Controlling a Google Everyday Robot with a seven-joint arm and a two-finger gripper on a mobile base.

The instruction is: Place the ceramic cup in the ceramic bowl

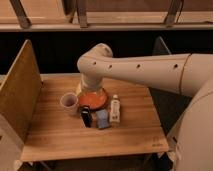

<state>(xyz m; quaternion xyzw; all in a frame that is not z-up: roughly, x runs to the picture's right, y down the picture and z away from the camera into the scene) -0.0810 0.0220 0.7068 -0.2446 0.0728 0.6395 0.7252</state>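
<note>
The off-white ceramic cup (pixel 69 102) stands upright on the wooden table (pixel 60 137), dark inside. The orange-red ceramic bowl (pixel 93 100) sits just right of it, nearly touching. My white arm reaches in from the right and bends down behind the bowl. The gripper (pixel 86 91) is at its lower end, over the bowl's back rim and just right of the cup. The arm hides most of it. Nothing shows in its hold.
A slim white bottle (pixel 115 109) stands right of the bowl. A black object (pixel 86 117) and a blue object (pixel 102 119) lie in front of it. A tall wooden panel (pixel 20 92) walls the table's left side. A dark chair back (pixel 161 47) is behind right.
</note>
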